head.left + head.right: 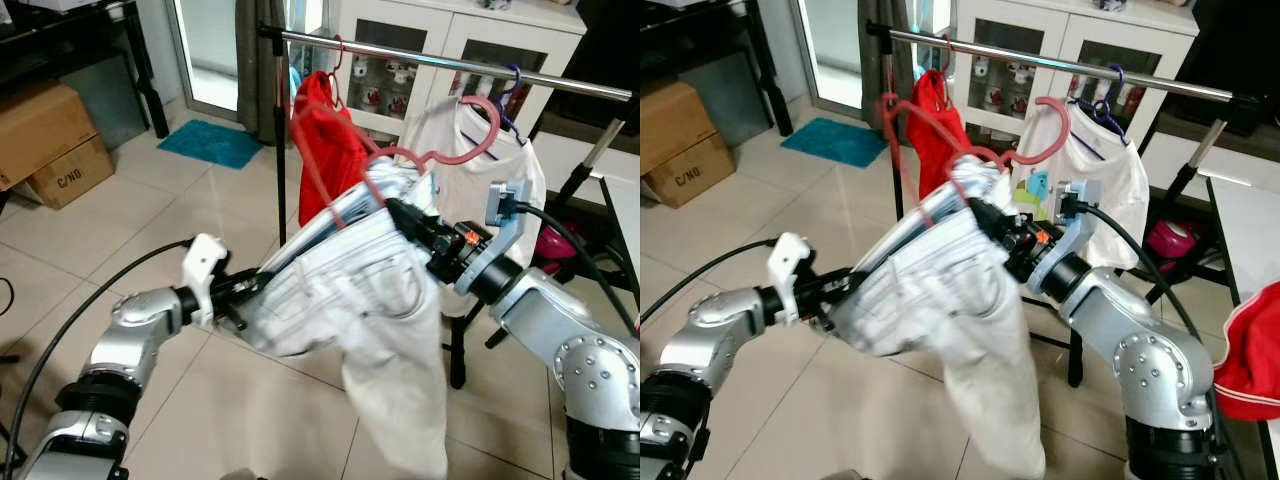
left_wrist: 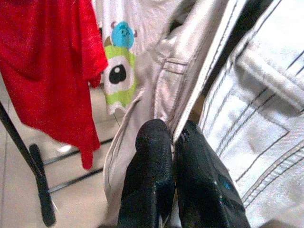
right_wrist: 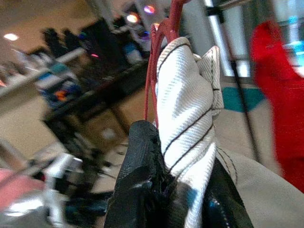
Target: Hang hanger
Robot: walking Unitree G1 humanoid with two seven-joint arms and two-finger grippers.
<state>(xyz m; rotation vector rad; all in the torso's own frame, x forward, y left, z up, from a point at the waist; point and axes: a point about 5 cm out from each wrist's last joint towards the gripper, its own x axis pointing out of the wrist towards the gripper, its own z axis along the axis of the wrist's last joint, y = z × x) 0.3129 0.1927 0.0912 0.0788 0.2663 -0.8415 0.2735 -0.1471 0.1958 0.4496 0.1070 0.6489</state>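
Both silver arms reach forward and inward, elbows bent. The left claw [image 2: 173, 142] has its black fingers pressed together on cloth; the right claw [image 3: 183, 156] is likewise clamped on fabric.

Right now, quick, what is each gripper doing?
Left gripper: shut on the white denim trousers.
Right gripper: shut on the trousers' waistband, on the pink plastic hanger.

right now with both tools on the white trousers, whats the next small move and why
Probably lift the right arm toward the rail. The pink hanger carrying the white trousers has its hook below the bar, in front of the white shirt. The right tool pinches the waistband by the hanger; the left tool pinches the far edge.
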